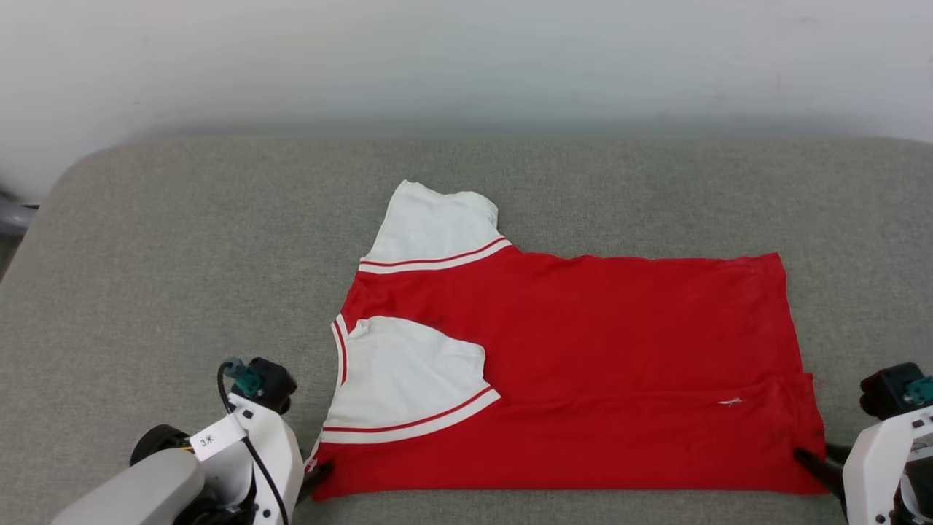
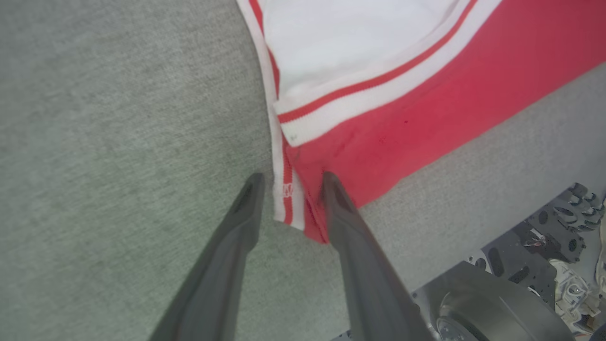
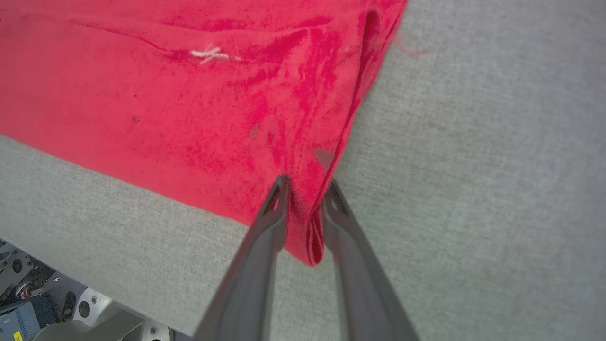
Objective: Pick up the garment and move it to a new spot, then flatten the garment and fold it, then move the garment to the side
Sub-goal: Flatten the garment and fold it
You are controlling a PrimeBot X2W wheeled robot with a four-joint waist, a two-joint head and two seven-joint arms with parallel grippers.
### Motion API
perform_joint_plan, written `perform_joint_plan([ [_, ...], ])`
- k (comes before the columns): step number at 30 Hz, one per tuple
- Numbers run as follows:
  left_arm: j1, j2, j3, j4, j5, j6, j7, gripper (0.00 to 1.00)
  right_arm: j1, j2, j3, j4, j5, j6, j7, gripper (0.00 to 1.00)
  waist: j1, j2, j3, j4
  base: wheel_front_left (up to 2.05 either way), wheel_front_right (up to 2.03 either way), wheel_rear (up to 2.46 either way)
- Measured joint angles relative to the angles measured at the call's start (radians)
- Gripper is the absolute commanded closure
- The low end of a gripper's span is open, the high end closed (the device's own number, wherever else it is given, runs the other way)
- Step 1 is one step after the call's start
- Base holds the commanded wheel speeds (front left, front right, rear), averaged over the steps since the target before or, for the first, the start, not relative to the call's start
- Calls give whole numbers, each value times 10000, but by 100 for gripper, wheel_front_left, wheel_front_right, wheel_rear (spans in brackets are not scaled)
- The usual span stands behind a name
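Garment: the garment (image 1: 583,350) lies flat mid-cushion, plain red up, collar toward 9 o'clock, hem toward 3.
Sleeves: folded sleeve (image 1: 408,372) rests on the red at 8 o'clock; far sleeve (image 1: 437,226) pokes out at 11.
Left gripper: left gripper (image 2: 292,177) is at the 7 o'clock corner, fingers apart, striped trim between them.
Right gripper: right gripper (image 3: 307,182) is at the 4 o'clock corner, fingers close beside the bunched hem; pinching or not, cannot tell.
Around: grey cushion (image 1: 182,240) below, pale wall (image 1: 466,58) at 12.

A large grey cushion (image 1: 182,240) with a rough woven cover takes most of the space. Its far left corner is rounded. Behind its far edge stands a plain white wall (image 1: 466,58). Just beside the far left corner, a small grey object (image 1: 13,216) is cut by the picture's edge; what it is I cannot tell.
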Motion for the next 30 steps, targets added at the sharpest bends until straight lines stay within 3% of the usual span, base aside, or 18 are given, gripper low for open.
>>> perform_joint_plan([
  [9, -502, 422, 688, -207, 364, 113, -1204, 0, 272, 464, -1409, -627, -1304, -2, -2420, 0, -1, 0, -693, -21, 0, 0, 0],
  [14, -1326, 474, 1220, -132, 771, 435, -1964, 0, 359, 1467, -2844, -1432, -2648, -4, -3664, 0, 0, -1, -700, -179, 0, 0, 0],
  [19, -2470, 138, 1517, 128, 1229, 527, -2328, 0, 685, 2604, -3958, -2635, -3837, -4, -4278, 0, 0, 0, -363, -349, 0, 0, 0],
  [24, -3625, -443, 1839, 709, 1020, 408, -1969, 0, 1027, 3574, -4571, -4019, -4577, -4, -4544, 0, 0, 0, 191, -545, 0, 0, 0],
  [30, -5309, -963, 1814, 1741, 924, 88, -616, 0, 1120, 4069, -4612, -5281, -5047, -4, -4451, 0, 1, 0, 1092, -879, 0, 0, 0],
])
